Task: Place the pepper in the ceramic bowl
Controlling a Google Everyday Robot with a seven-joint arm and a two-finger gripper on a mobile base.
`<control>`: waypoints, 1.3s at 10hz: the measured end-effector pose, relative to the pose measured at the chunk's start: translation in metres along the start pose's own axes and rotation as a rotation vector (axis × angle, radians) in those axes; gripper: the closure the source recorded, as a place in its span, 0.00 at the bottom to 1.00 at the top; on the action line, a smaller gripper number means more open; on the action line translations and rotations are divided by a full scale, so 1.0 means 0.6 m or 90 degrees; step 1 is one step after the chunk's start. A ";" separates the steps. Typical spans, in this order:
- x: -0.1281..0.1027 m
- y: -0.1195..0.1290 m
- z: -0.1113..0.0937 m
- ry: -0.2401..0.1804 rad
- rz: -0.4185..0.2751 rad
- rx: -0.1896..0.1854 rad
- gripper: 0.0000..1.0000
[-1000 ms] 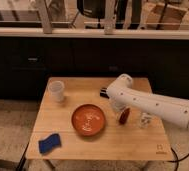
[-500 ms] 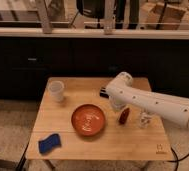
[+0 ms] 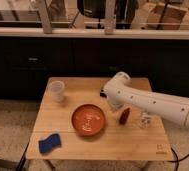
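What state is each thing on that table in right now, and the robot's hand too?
pepper: outside the bowl, just right of it; held or lying, cannot tell.
ceramic bowl: upright, no pepper in it.
white cup: upright, back left.
blue sponge: lying flat, front left.
gripper: low over the table, at the pepper.

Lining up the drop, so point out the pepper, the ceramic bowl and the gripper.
pepper (image 3: pixel 124 116): camera view, middle of its dark red body.
ceramic bowl (image 3: pixel 78 121): camera view, bare left inner wall.
gripper (image 3: pixel 118 107): camera view, dark end under the white arm, between bowl and pepper.
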 end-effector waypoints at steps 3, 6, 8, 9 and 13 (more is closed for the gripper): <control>0.006 -0.008 0.000 -0.008 0.010 0.011 0.26; -0.005 -0.018 0.001 -0.009 0.004 0.015 0.25; -0.005 -0.014 0.000 -0.003 -0.007 0.011 0.42; -0.018 -0.015 -0.002 -0.002 -0.009 0.011 0.56; -0.009 -0.025 0.003 -0.007 -0.005 0.016 0.75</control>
